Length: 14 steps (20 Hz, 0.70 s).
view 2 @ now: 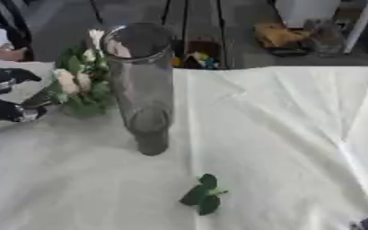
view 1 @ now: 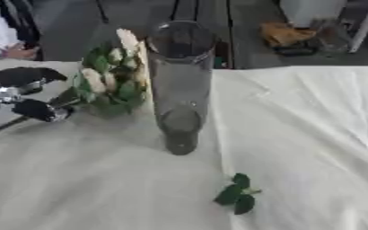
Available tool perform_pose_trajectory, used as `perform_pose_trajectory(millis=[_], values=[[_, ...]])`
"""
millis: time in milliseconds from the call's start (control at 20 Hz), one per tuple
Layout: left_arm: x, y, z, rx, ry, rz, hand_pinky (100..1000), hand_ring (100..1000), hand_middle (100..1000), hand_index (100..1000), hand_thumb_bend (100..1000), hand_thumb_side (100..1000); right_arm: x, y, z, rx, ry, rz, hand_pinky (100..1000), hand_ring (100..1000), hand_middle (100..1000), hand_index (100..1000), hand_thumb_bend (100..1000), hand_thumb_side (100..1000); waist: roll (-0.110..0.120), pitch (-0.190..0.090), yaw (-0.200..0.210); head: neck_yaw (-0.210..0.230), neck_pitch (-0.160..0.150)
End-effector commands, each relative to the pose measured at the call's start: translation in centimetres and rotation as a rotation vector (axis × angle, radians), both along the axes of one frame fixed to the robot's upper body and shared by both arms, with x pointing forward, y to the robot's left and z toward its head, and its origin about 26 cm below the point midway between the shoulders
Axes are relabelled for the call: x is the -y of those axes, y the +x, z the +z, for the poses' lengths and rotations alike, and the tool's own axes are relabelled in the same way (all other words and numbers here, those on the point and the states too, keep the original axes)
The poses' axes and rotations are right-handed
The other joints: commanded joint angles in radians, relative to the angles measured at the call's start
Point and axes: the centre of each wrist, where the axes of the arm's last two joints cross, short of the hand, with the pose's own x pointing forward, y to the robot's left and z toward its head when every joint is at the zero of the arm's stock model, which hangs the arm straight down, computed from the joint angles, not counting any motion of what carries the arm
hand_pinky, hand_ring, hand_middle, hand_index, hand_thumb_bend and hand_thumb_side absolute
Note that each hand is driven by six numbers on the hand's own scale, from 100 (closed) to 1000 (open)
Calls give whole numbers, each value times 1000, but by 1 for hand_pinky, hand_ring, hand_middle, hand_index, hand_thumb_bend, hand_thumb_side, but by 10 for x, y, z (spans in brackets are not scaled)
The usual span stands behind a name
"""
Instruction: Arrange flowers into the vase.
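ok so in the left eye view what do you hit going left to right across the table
left hand → bunch of white flowers → glass vase → loose green leaf sprig, which lies nearer the camera than the rest

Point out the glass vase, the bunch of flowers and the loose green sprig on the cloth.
glass vase (view 1: 179,85): left eye view, middle of its clear wall.
bunch of flowers (view 1: 108,83): left eye view, pale blooms among the leaves.
green sprig (view 1: 237,194): left eye view, its dark leaves.
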Motion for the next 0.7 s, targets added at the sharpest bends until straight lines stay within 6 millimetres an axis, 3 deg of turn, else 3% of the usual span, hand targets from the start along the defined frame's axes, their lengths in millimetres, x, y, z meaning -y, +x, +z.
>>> perform_pose_trajectory(millis=[50,700], values=[[-3,-1,13,34,12,23,775,948,961,1000,330,684,-1,-1,6,28,4,10,620,668,555,749,100,1000,4,-18,-2,5,-15],[-4,5,5,58,-15,52,770,942,962,1000,242,706,-5,-1,7,27,-1,33,623,670,553,749,100,1000,5,-2,-18,18,-34]])
